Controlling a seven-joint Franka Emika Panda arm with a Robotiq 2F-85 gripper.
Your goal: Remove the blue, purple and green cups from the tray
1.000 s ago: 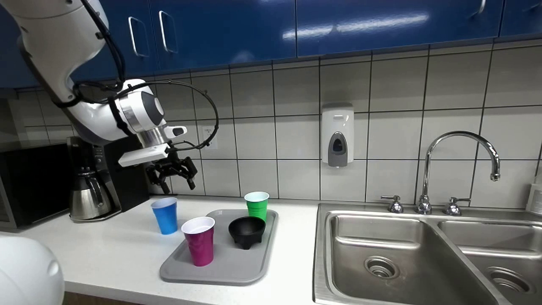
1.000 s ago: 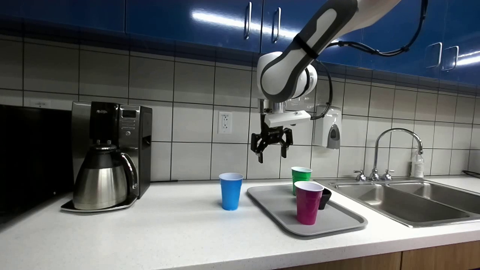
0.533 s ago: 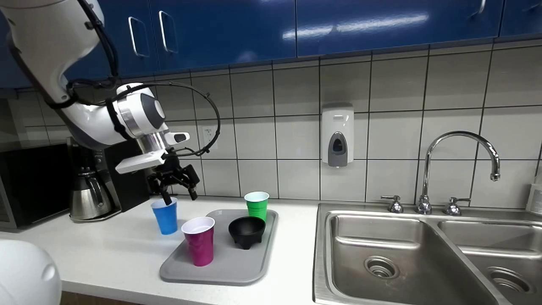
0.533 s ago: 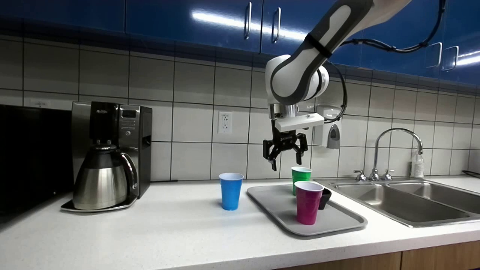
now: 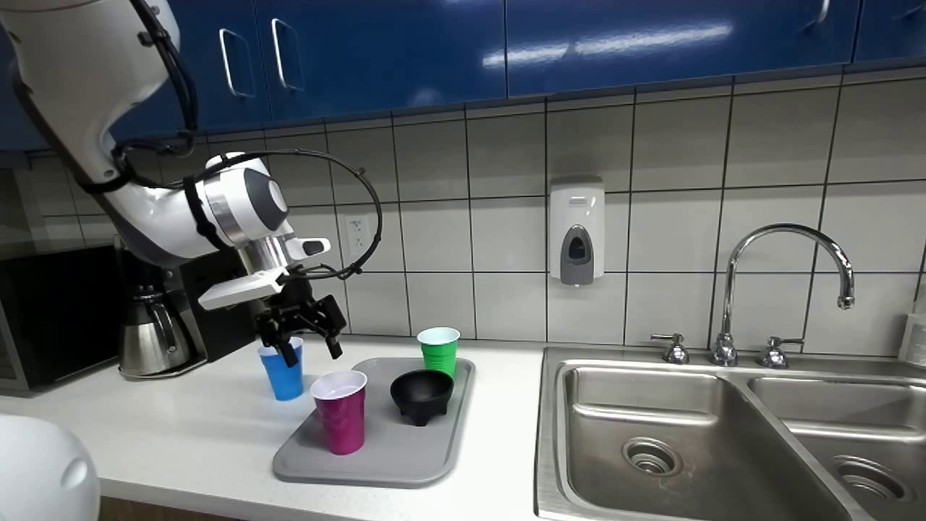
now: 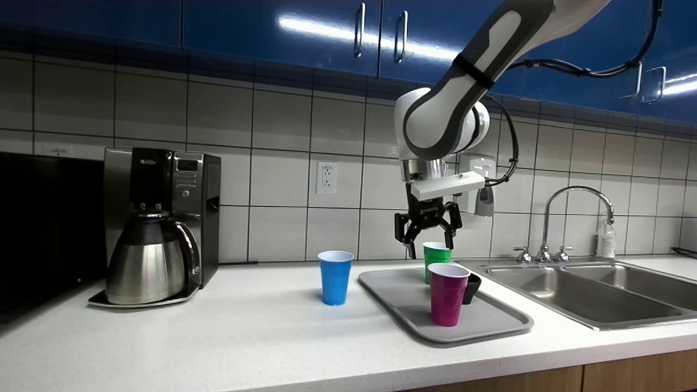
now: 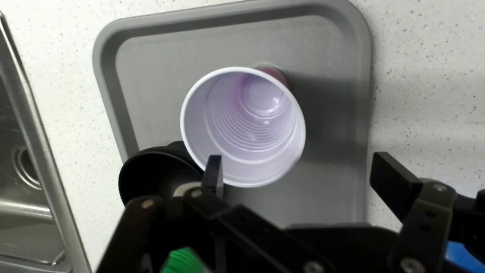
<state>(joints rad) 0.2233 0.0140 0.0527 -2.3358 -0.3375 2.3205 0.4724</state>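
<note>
As the arm (image 6: 463, 103) slants down from 1 o'clock in an exterior view, the gripper (image 6: 430, 246) hangs above the tray (image 6: 490, 324), its fingers (image 7: 394, 185) spread wide and apart from the things below. The purple cup (image 6: 446, 302) stands upright on the tray; the wrist view looks into its pale inside, with one fingertip crossing its rim in that line of sight. In an exterior view, the green cup (image 5: 438, 354) also stands upright on the tray, at 1 o'clock from the black bowl (image 5: 422, 404), which partly hides it; whether those two touch I cannot tell. Off the tray, the blue cup (image 5: 284, 380) stands upright on the counter (image 6: 245, 337) near it, at 10 o'clock from the tray's middle. At 3 o'clock from the tray lies the sink (image 5: 548, 434), with its tap (image 5: 728, 304) at the back edge. A dispenser (image 5: 576, 206) hangs on the tiled wall (image 5: 506, 239). In an exterior view a coffee maker (image 6: 188, 207) stands well apart from the tray, between 9 and 10 o'clock.
</note>
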